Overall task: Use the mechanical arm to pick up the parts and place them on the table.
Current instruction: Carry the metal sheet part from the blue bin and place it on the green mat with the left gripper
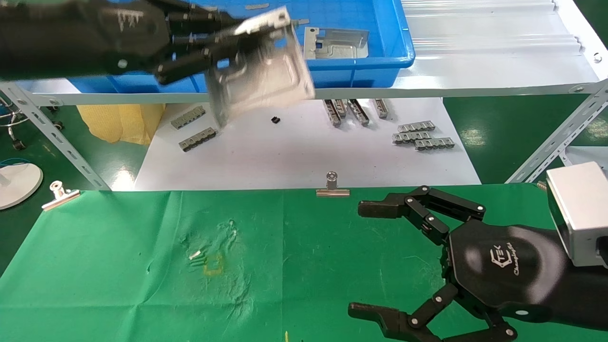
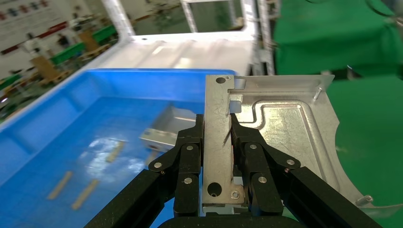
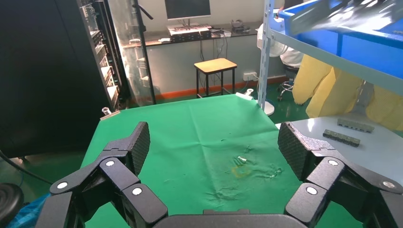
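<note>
Left gripper carrying 1 stamped plate out of the blue tray

The left gripper (image 1: 237, 45) pinches a stamped plate (image 1: 261, 71) by its flange, beyond the green table's (image 1: 118, 266) far edge; its yellow mark (image 1: 213, 266) lies nearer. The right gripper (image 1: 375, 259) hovers spread, empty, by the near-right corner.
</note>
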`<state>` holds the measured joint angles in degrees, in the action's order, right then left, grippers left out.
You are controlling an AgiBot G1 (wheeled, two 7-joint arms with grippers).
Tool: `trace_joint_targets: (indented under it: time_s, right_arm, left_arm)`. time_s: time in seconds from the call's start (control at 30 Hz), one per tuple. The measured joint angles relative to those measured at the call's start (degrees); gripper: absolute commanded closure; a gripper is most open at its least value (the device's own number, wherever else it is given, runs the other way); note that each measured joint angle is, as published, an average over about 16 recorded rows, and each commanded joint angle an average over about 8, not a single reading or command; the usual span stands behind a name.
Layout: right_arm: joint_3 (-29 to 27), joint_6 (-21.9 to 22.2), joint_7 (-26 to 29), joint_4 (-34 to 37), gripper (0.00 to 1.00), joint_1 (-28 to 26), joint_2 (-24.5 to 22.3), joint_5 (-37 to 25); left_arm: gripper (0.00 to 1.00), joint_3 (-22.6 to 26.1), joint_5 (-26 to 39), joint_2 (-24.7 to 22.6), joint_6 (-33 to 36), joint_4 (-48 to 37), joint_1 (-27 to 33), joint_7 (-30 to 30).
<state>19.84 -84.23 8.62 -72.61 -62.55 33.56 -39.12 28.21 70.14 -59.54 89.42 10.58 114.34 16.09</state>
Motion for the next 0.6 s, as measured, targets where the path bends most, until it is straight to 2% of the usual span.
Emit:
trace_joint_targets:
  time_s: [0.33,0.6]
  right_arm:
    - [0.0,0.0,0.0,0.0,0.0,0.0,0.0,0.0]
    - [0.0,0.0,0.0,0.0,0.0,0.0,0.0,0.0]
  left_arm:
    - [1.0,7.4,-2.1,6.7,2.4,9.3,-8.5,3.0]
    - [1.0,14.7,-0.9,7.6,1.3,10.3,-13.4,6.9]
